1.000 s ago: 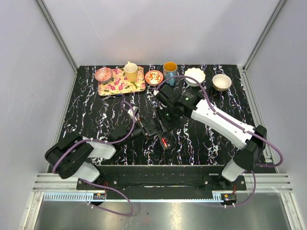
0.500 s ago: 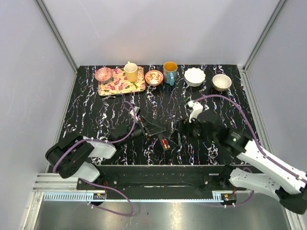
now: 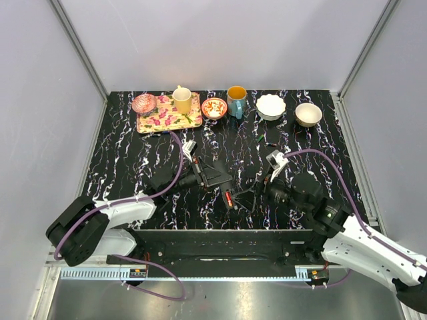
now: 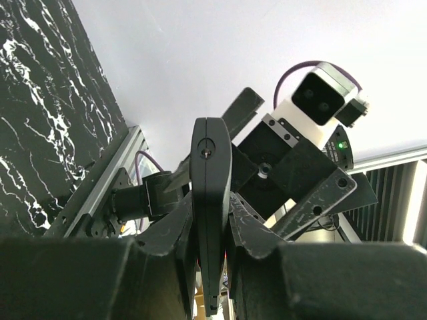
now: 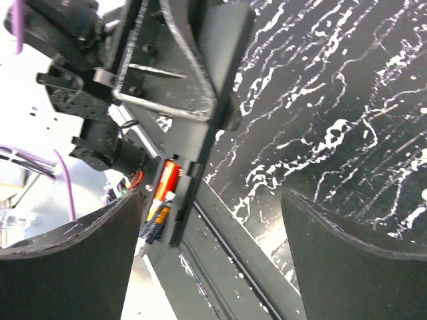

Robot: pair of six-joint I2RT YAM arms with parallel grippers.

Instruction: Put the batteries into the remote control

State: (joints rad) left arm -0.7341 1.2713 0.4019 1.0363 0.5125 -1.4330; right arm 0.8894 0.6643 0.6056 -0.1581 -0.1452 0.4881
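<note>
the left gripper (image 4: 211, 233) has its jaws clamped on the remote control (image 4: 210, 175), which stands edge-on between them and runs out past their tips over the black marbled table (image 5: 347, 87). at the remote's end nearest the other arm, an open compartment shows what looks like a red-orange battery (image 5: 167, 181), though the view is tight. the right gripper (image 5: 212, 207) faces that end with its jaws wide apart, the remote just ahead of the gap and touching neither jaw. well beyond both jaws, along the far edge, stand a flowered tray (image 3: 168, 115), a yellow cup (image 3: 182, 100) and a white bowl (image 3: 271, 106).
</note>
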